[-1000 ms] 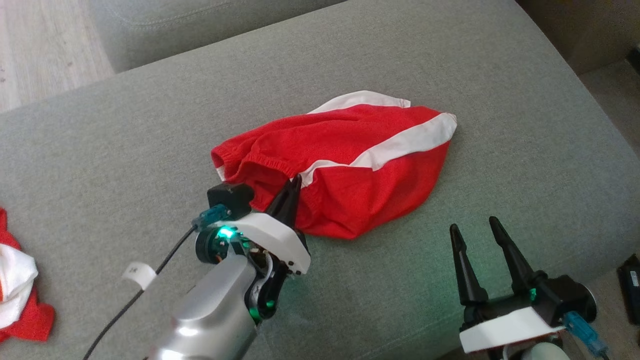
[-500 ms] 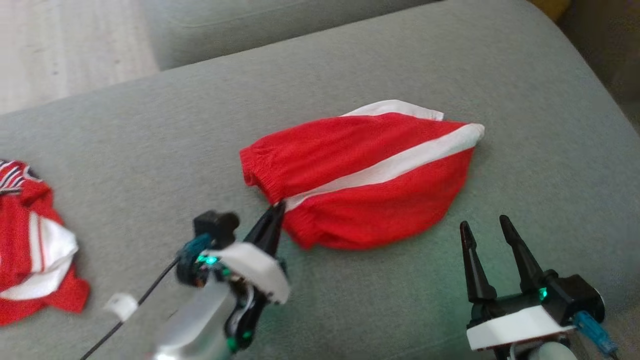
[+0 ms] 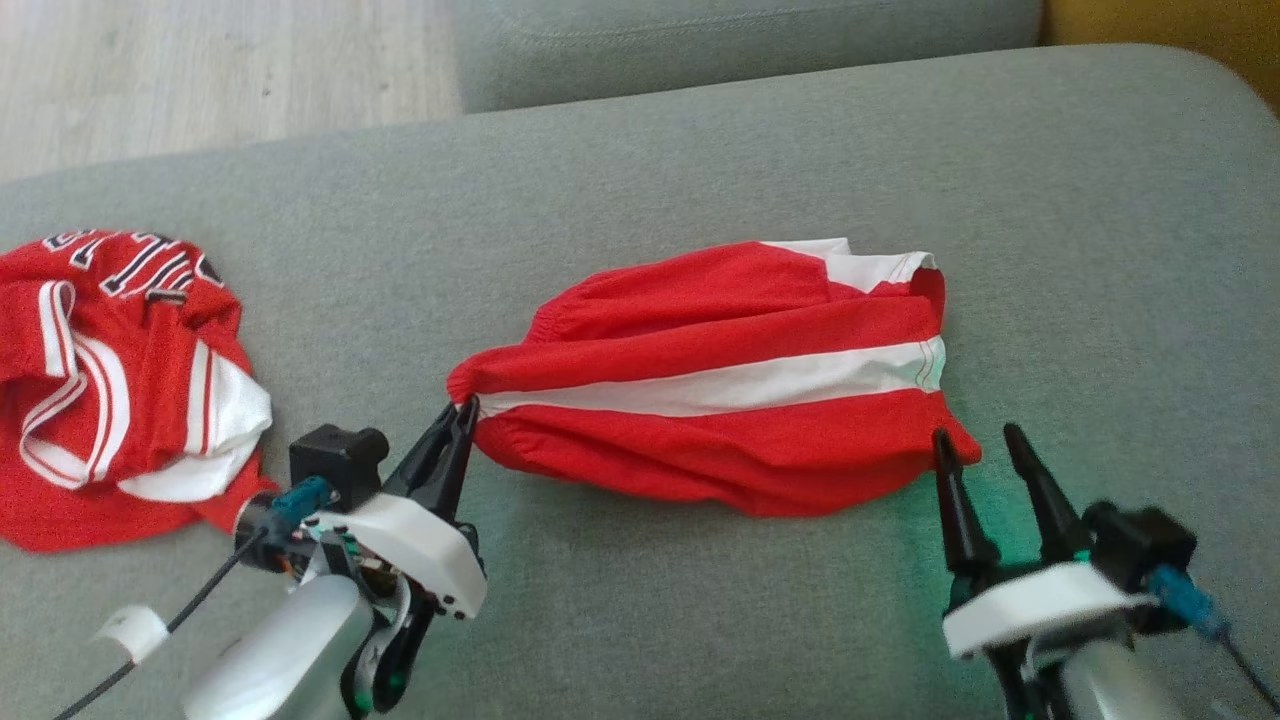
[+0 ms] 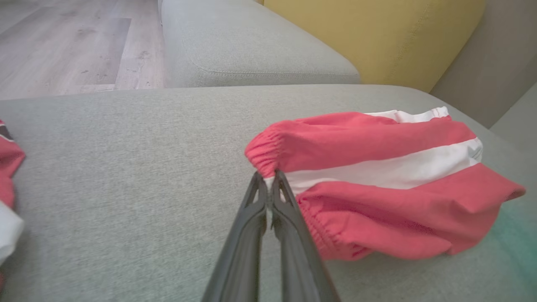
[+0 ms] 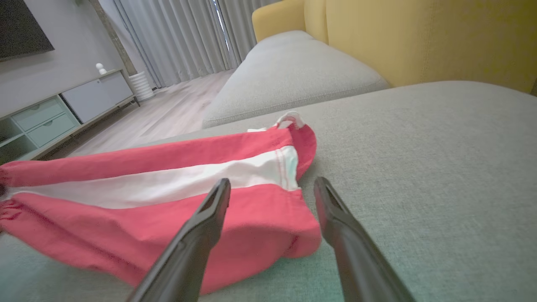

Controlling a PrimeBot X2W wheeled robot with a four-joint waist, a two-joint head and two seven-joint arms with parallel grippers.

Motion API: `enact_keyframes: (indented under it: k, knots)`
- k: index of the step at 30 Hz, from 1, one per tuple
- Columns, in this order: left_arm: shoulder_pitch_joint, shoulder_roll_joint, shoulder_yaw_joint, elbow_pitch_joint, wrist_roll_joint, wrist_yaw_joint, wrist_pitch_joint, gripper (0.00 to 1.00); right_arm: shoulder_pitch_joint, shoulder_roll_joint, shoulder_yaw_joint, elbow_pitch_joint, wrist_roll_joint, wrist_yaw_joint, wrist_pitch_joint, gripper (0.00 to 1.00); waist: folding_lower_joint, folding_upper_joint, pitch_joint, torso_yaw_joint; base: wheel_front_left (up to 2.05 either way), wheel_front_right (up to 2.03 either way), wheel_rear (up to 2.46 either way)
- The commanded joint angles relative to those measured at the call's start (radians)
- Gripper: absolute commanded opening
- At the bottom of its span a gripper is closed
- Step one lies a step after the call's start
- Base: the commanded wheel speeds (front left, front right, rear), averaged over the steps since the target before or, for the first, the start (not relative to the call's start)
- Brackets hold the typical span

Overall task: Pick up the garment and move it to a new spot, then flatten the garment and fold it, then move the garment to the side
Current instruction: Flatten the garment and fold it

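The red shorts [image 3: 720, 400] were pictured lying on the grey sofa cushion [image 3: 700, 150], stretched sideways across its middle, with a white stripe [image 3: 720, 385] seen running their length from waistband to leg hem. The gathered elastic waistband [image 4: 268, 147] was gripped by the left gripper [image 3: 465, 408], whose two dark fingers were pressed together on the fabric where the stripe meets the band, as shown closely in the left wrist view. The right gripper [image 3: 975, 435] was held with its fingers spread wide and nothing between them, its tips placed at the opposite end of the shorts, just beside the lower corner of the leg opening. In the right wrist view one finger was seen over the red cloth and the other over bare cushion. A red and white jersey [image 3: 110, 380] with dark lettering was seen crumpled at the robot's far left, well apart from the shorts. A yellow backrest [image 4: 369, 37] and pale wooden floor [image 3: 200, 70] were visible beyond.
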Motion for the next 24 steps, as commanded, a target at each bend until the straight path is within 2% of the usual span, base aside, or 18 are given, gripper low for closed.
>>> enact_keyframes:
  k: [1, 4, 10, 15, 19, 20, 21, 22, 23, 24]
  knots:
    - [-0.033, 0.039, 0.044, -0.035, 0.015, 0.013, 0.001, 0.00, -0.069, -0.030, 0.034, 0.011, 0.034, 0.008, -0.009, 1.00, 0.0001, 0.0000, 0.015, 0.016, 0.00, 0.00, 0.00]
    - [-0.041, 0.053, 0.042, -0.053, 0.033, 0.032, 0.005, 0.00, -0.149, -0.062, 0.064, 0.085, 0.110, 0.008, 0.030, 1.00, 0.0001, 0.0000, 0.029, 0.028, 0.00, 0.00, 0.00]
    - [-0.056, 0.059, 0.036, -0.064, 0.046, 0.044, 0.013, 0.00, -0.273, -0.142, 0.168, 0.152, 0.246, 0.008, 0.145, 1.00, 0.0001, 0.0000, 0.045, 0.046, 0.00, 0.00, 0.00]
    - [-0.067, 0.055, 0.031, -0.064, 0.049, 0.045, 0.013, 0.00, -0.319, -0.205, 0.244, 0.178, 0.320, 0.008, 0.214, 1.00, 0.0001, 0.0000, 0.055, 0.064, 0.00, 0.00, 0.00]
    - [-0.069, 0.052, 0.029, -0.061, 0.048, 0.042, 0.010, 0.00, -0.326, -0.222, 0.276, 0.190, 0.351, 0.008, 0.230, 1.00, 0.0001, 0.0000, 0.057, 0.072, 0.00, 0.00, 0.00]
    - [-0.069, 0.051, 0.029, -0.060, 0.048, 0.042, 0.009, 0.00, -0.327, -0.224, 0.282, 0.191, 0.362, 0.008, 0.227, 0.89, 0.0001, 0.0000, 0.057, 0.073, 0.00, 0.00, 0.00]
    - [-0.069, 0.050, 0.029, -0.059, 0.047, 0.041, 0.008, 0.00, -0.327, -0.225, 0.293, 0.190, 0.375, 0.008, 0.226, 0.53, 0.0001, 0.0000, 0.056, 0.074, 0.00, 0.00, 0.00]
    - [-0.069, 0.050, 0.029, -0.057, 0.046, 0.041, 0.006, 0.00, -0.326, -0.227, 0.309, 0.185, 0.388, 0.008, 0.227, 0.35, 0.0001, 0.0000, 0.056, 0.075, 0.00, 0.00, 0.00]
    - [-0.069, 0.049, 0.029, -0.056, 0.045, 0.040, 0.005, 0.00, -0.325, -0.230, 0.327, 0.178, 0.403, 0.008, 0.227, 0.13, 0.0001, 0.0000, 0.055, 0.075, 0.00, 0.00, 0.00]
    - [-0.068, 0.049, 0.029, -0.054, 0.044, 0.039, 0.004, 0.00, -0.325, -0.236, 0.342, 0.173, 0.415, 0.008, 0.226, 0.00, 0.0001, 0.0000, 0.054, 0.074, 0.00, 0.00, 0.00]
